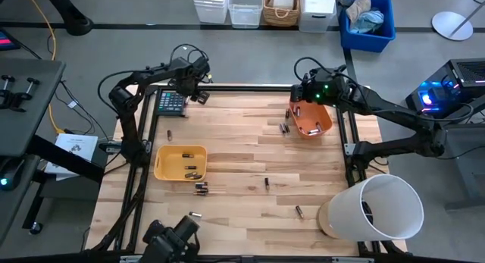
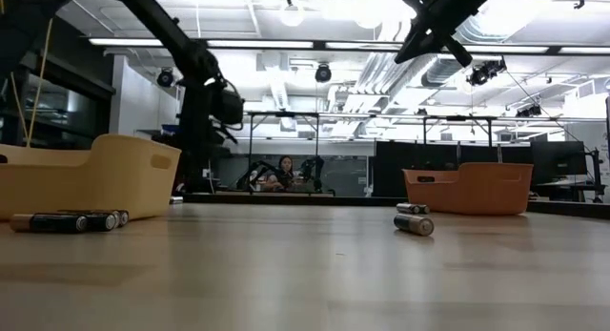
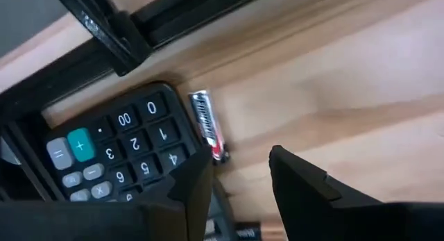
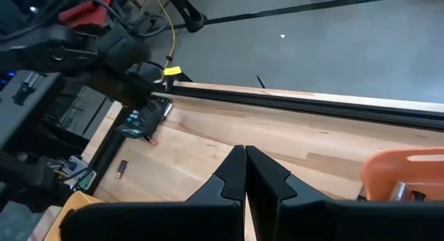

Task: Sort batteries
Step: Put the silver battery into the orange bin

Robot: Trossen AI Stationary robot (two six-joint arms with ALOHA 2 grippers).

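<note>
Sorting partly done: some batteries point(image 1: 191, 172) lie in the yellow bin point(image 1: 180, 162) left of centre, several loose mid-table; left gripper point(image 3: 239, 178), fingers parted and empty, hangs upper left over a cell point(image 3: 208, 125) beside the calculator point(image 3: 114, 158); right gripper point(image 4: 245, 173) closed, empty.

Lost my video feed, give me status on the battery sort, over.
Left hand open above battery beside calculator, far-left corner. Right hand shut, empty, over orange bin. Calculator crowds the pick.

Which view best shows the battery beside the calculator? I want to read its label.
The left wrist view: the battery lies close against the calculator, label visible. The right wrist view shows only a distant speck; the high and low views do not clearly show it.
</note>
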